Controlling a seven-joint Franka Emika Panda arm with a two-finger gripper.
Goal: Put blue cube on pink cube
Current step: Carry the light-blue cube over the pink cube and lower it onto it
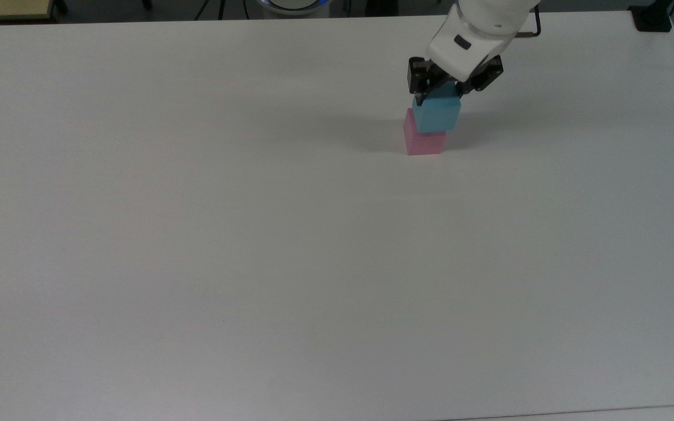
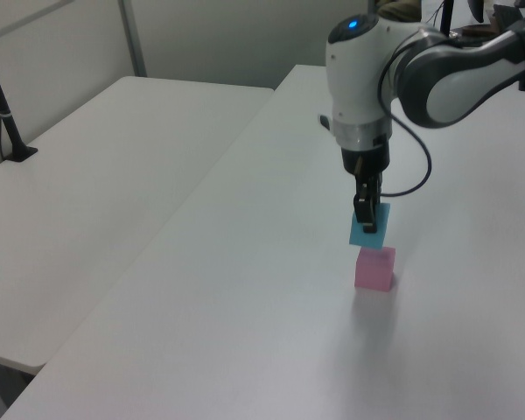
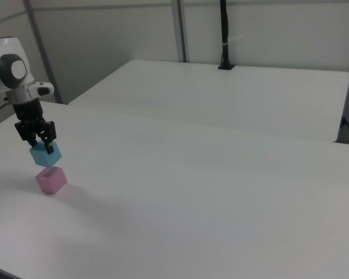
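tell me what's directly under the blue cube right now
The small pale pink solid cube sits on the white table just beneath the light sky-blue cube, which the gripper holds. The two cubes do not touch; the blue one hides the pink top in the top view.

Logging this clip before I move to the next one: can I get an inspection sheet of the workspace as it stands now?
Surface: white table, bare apart from the two cubes.
Job's things: blue cube held just above the pink cube, slightly tilted in the left view; a thin gap shows between them in the right view.
Clutter: nothing seen.
Grippers: gripper shut on the blue cube, fingers clamped on its sides.
Cables: black cable looping from the arm's wrist.
Surroundings: second white table alongside, black pole on it.
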